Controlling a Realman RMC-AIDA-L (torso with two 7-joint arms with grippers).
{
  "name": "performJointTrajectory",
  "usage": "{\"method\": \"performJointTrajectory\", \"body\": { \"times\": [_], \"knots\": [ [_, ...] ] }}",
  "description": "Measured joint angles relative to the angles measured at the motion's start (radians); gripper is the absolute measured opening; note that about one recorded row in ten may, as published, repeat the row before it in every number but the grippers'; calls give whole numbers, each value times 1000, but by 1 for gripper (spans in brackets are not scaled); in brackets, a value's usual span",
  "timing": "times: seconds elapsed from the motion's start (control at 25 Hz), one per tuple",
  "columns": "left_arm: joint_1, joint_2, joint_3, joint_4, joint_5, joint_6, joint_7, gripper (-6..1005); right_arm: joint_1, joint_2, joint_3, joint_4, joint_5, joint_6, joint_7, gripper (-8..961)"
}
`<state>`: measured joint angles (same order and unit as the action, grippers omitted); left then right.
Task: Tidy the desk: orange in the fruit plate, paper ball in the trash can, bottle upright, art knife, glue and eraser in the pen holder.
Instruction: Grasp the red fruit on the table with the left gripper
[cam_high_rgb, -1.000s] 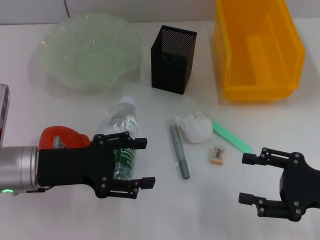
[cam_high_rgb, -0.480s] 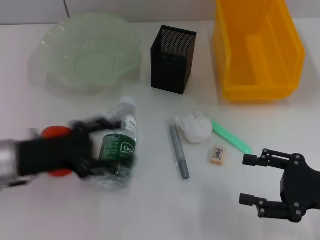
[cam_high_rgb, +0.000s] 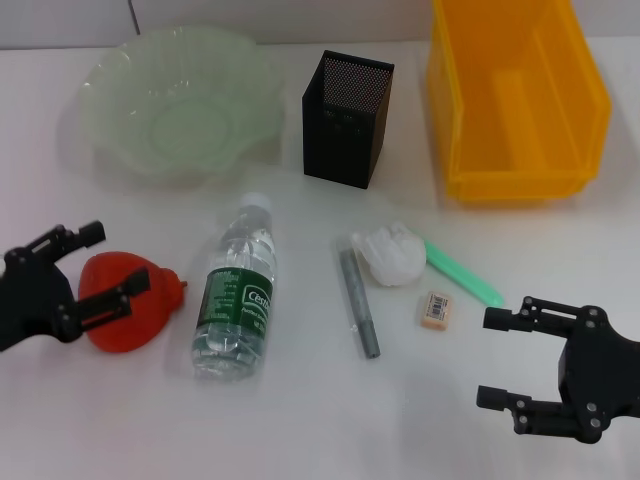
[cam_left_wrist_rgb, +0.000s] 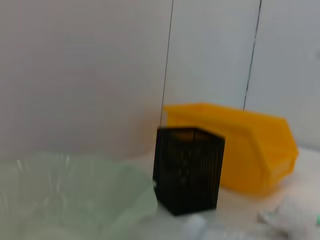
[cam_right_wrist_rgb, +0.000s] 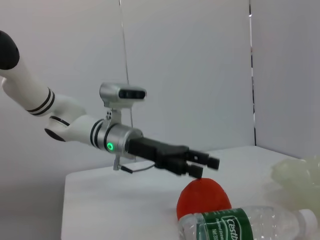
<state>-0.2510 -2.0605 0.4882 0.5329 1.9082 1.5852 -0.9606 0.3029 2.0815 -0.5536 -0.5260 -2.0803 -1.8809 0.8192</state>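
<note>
- Left gripper (cam_high_rgb: 98, 262): black fingers spread apart, hanging over the orange (cam_high_rgb: 125, 299) with nothing held. A second ago it was over the bottle; it has since pulled back to the left.
- Orange: red-orange, rounded and slightly lumpy, on the white table (cam_high_rgb: 300, 420) just left of the bottle.
- Plate (cam_high_rgb: 175, 100): pale-green translucent glass with a ruffled rim, at the back left.
- Bottle (cam_high_rgb: 238, 293): clear ribbed plastic, green label, white cap, lying on its side with the cap toward the plate. Its lower end now sits a little further left than before.
- Pen holder (cam_high_rgb: 346, 118): black square mesh cup, upright, between plate and bin.
- Grey stick (cam_high_rgb: 359, 304): slim cylinder, lying flat.
- Paper ball (cam_high_rgb: 392, 254): crumpled white wad touching a green stick (cam_high_rgb: 462, 274).
- Eraser (cam_high_rgb: 436, 308): small beige block with a barcode.
- Bin (cam_high_rgb: 515, 95): bright yellow smooth plastic, rectangular, at the back right.
- Right gripper (cam_high_rgb: 505, 358): fingers wide apart, idle at the front right, unchanged.
</note>
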Motion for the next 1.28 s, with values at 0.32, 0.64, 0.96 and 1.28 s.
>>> {"method": "performJointTrajectory", "body": {
  "times": [0.32,0.64,0.96,1.28],
  "knots": [
    [-6,-8,6,-1,49,-49,7,795,0,0,2,0,-1,2,3,738],
    [-10,-6,4,1,49,-91,5,780,-6,0,3,0,-1,2,4,737],
    [-12,-9,6,0,49,-114,17,459,-6,0,3,0,-3,9,17,736],
    [-16,-9,0,-2,40,-131,33,85,-5,0,3,0,-1,19,17,735]
  ]
}}
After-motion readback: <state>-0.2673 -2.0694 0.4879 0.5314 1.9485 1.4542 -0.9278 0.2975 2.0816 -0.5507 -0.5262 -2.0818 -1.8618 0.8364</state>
